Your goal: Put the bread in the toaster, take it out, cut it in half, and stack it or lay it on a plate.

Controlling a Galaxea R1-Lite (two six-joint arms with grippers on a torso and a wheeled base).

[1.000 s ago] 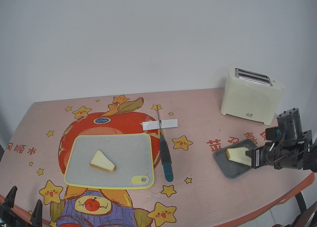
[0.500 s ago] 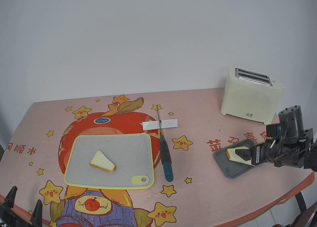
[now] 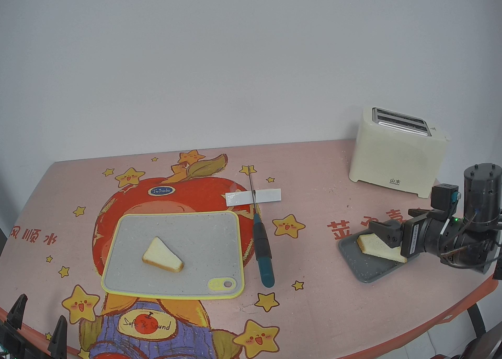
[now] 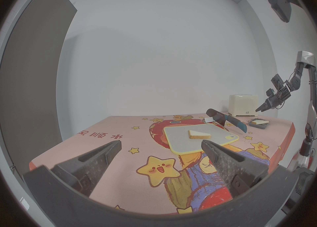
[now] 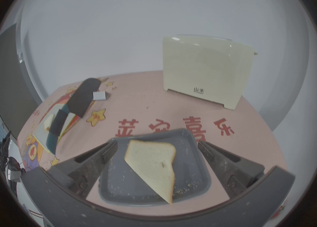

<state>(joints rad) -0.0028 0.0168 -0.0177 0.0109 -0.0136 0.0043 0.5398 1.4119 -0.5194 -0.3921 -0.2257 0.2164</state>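
A wedge-shaped half slice of bread (image 3: 162, 255), pale with a tan crust, lies flat near the middle of the grey, yellow-rimmed cutting board (image 3: 204, 234). The other half (image 3: 377, 247) lies flat in the plate (image 3: 366, 270), a shallow dark grey tray strewn with crumbs. The cream two-slot toaster (image 3: 397, 152) stands upright just behind the plate. The teal-handled knife (image 3: 263, 250) is held on edge in a white stand just beside the board's right edge.
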